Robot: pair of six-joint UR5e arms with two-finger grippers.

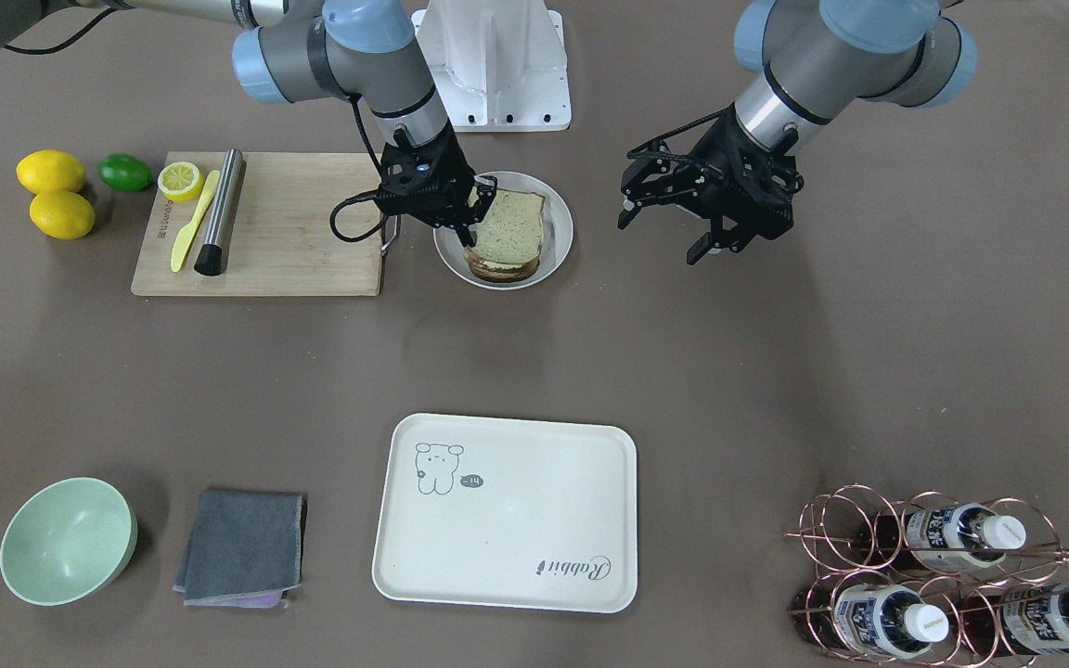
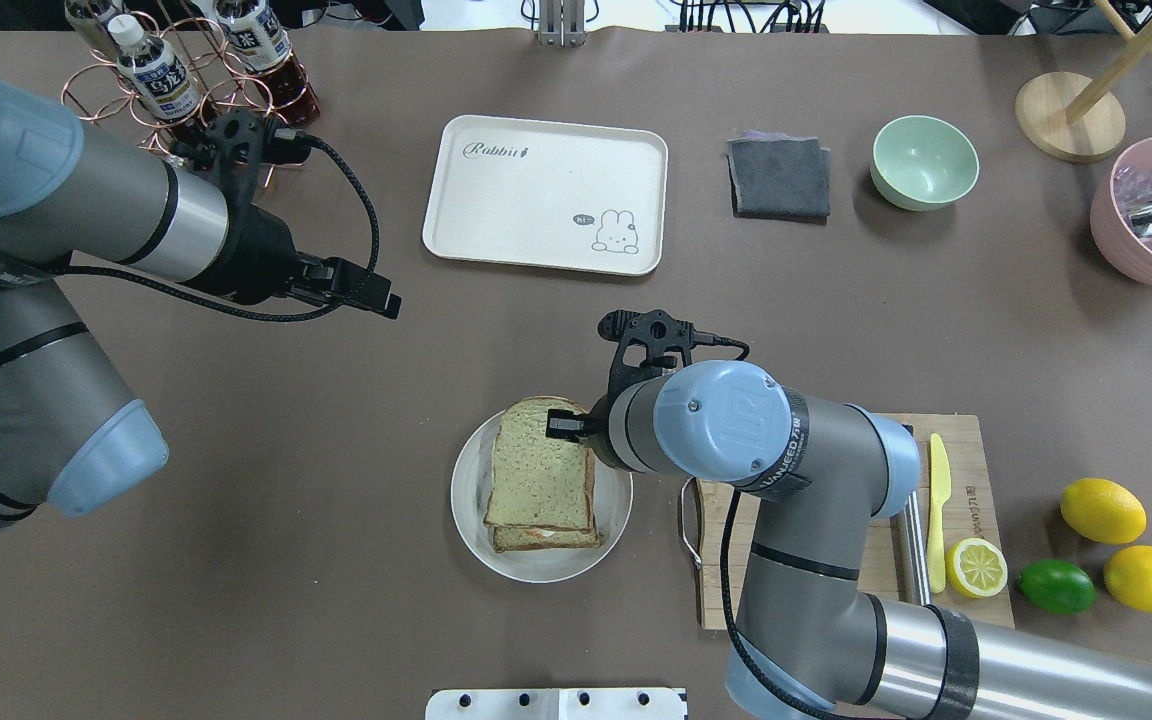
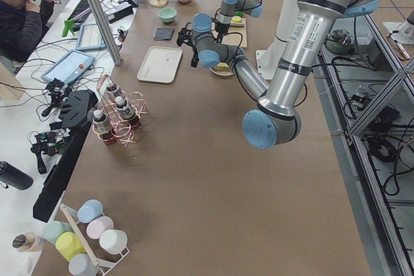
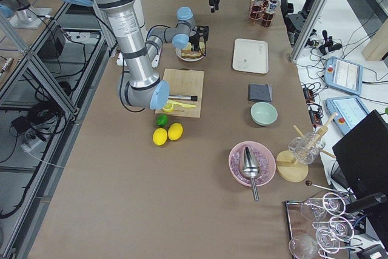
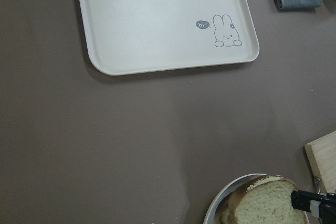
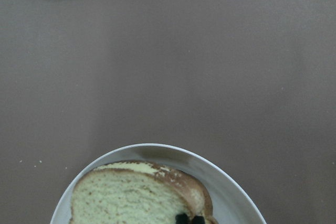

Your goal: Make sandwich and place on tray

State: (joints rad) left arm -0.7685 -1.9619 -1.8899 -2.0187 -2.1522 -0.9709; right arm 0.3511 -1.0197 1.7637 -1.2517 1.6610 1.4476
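Observation:
The sandwich (image 1: 507,237) lies on a round white plate (image 1: 560,223): two tan bread slices with a white filling edge between them. My right gripper (image 1: 482,199) is shut on the far corner of the top slice (image 2: 539,470), which sits slightly tilted. Its fingertips (image 6: 189,219) show together at the crust. My left gripper (image 1: 663,237) is open and empty, hovering above bare table beside the plate. The cream tray (image 1: 507,557) with the cartoon drawing and "Rabbit" script lies apart from the plate and holds nothing; it also shows in the left wrist view (image 5: 157,24).
A wooden cutting board (image 1: 284,232) with a yellow knife, a metal cylinder and a lemon half lies beside the plate. Lemons and a lime (image 1: 126,172) lie beyond it. A green bowl (image 1: 66,538), a grey cloth (image 1: 242,547) and a copper bottle rack (image 1: 943,575) flank the tray.

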